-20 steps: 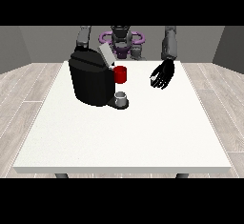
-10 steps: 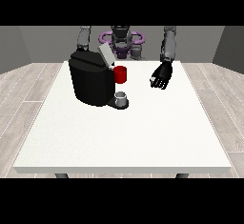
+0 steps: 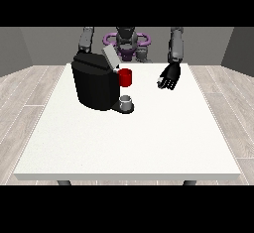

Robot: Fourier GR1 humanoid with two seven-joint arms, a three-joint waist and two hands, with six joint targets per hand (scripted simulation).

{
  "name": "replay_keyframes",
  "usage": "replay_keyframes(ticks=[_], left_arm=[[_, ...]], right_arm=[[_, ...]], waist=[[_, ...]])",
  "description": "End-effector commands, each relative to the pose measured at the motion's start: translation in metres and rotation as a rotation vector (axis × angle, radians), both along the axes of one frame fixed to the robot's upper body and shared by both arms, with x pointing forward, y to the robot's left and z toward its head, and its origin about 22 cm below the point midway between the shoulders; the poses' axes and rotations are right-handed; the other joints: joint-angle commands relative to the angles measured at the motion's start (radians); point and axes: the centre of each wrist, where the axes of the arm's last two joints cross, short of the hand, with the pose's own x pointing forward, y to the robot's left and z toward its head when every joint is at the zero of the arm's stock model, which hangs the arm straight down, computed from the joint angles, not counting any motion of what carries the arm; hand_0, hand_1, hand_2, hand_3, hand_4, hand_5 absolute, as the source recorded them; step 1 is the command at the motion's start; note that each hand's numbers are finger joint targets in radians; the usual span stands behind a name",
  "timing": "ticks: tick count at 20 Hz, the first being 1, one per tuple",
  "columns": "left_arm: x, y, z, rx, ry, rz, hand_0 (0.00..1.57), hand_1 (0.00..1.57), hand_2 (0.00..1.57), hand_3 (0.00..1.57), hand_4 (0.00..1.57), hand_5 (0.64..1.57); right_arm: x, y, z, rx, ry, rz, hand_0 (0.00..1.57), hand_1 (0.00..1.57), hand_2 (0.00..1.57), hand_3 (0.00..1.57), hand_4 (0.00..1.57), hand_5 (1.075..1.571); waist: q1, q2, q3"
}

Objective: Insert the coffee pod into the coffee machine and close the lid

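Although a small grey thing (image 3: pixel 127 100) is seen on the base at the front of the coffee machine (image 3: pixel 97 84), just below a red thing at the machine (image 3: pixel 125 77), it is not the coffee pod, but a small cup. One coffee machine is counted: a blocky, matt black body with rounded edges, stood on the far left part of the worktop (image 3: pixel 129 138). Its lid (image 3: pixel 110 57), a flat pale grey flap, is tilted upward at the top. The red thing is cylindrical and smooth.

One robot hand (image 3: pixel 169 76) is shown, at the view's right; it is black, is held above the worktop well apart from the machine, and is closed, with its fingers bent around the small, pale coffee pod. The other arm (image 3: pixel 86 39) is seen only as a grey upper part at the view's left; its robot hand is hidden behind the machine, so its state cannot be told.

The worktop is a large, plain white rectangle with a matt surface, and two dark legs are partly seen beneath its near edge. The robot's torso (image 3: pixel 127 42), grey with purple rings, is cut off at the top.
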Motion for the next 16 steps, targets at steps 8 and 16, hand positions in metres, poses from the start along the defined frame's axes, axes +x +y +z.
replay_keyframes(ticks=[8, 16], left_arm=[[0.026, -0.035, 0.036, -0.192, 0.034, -0.097, 1.42, 1.42, 1.41, 1.33, 0.52, 1.571], [0.053, -0.074, 0.106, -0.213, 0.055, -0.168, 1.4, 1.4, 1.4, 1.34, 0.6, 1.571]], right_arm=[[0.001, -0.02, -0.025, -0.1, 0.101, -0.081, 0.0, 0.0, 0.0, 0.0, 0.0, 1.571], [-0.012, -0.016, -0.053, -0.109, 0.134, -0.103, 0.0, 0.0, 0.0, 0.0, 0.0, 1.571]], waist=[[0.046, -0.072, 0.0], [0.043, -0.134, 0.0003]])
